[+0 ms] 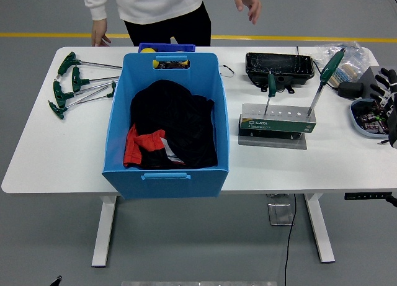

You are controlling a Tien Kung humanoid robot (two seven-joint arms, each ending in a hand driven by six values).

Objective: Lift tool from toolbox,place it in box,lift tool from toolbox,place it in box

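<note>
Two green-handled tools (271, 87) stand upright in the gray tool holder (277, 120) on the white tabletop (56, 149), just right of the blue box (167, 168), while the right hand (386, 93) rests at the right edge, fingers loosely apart, holding nothing.

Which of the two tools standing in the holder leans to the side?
The right tool: it tilts toward the right hand. The left tool stands almost upright in the holder.

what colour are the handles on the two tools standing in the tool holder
Green, both handles, seen in the head view.
</note>
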